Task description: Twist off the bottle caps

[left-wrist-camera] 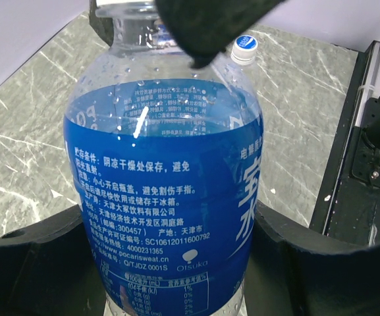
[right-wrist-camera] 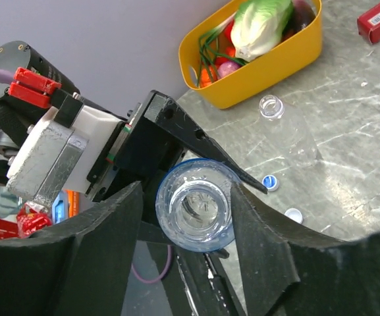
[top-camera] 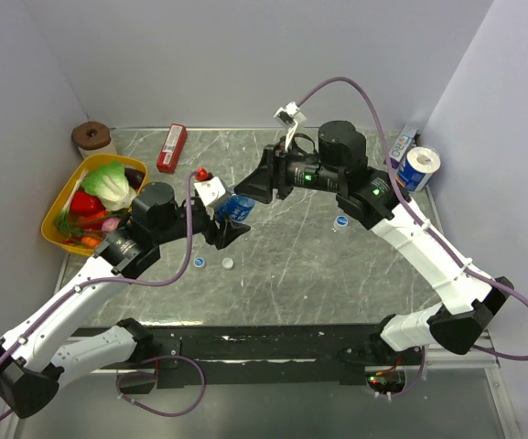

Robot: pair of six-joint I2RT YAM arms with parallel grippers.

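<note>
**Left hand [top-camera: 230, 226] offers the blue-labelled bottle [left-wrist-camera: 170, 184] neck-first to the right hand [right-wrist-camera: 186, 197]**
The left hand is clamped around the bottle's body and holds it off the worktop [top-camera: 291, 265], its long axis pointing at the right hand, which is nearer the neck. The right hand's fingers are spread either side of the neck, not gripping. Seen end-on the neck looks bare, though a finger hides it in the left wrist view. Two bottle caps [top-camera: 199, 262] lie loose on the worktop.
</note>
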